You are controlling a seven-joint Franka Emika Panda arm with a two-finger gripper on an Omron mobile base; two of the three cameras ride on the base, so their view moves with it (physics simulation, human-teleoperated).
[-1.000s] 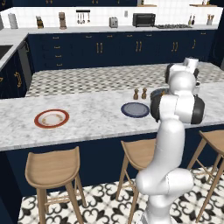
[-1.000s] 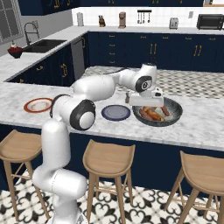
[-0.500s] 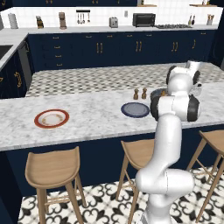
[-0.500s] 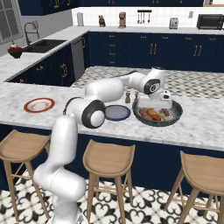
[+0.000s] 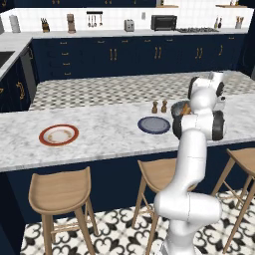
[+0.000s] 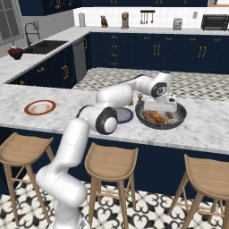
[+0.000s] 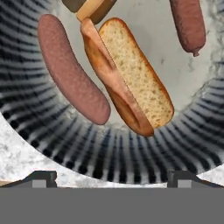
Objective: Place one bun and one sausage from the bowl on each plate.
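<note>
- Golden-crusted, the bun [image 7: 131, 78] lies split-side up in the ribbed dark bowl [image 7: 52, 144], a sausage [image 7: 72, 70] just beside it.
- We judge it light and soft; we would pinch gently across its narrow width.
- Our gripper [image 7: 111, 178] hangs above, jaws wide and empty.

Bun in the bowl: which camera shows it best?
Hand view: the split bun lies close up between two sausages. In the right base view it is a small orange shape; in the left base view the arm hides most of the bowl.
</note>
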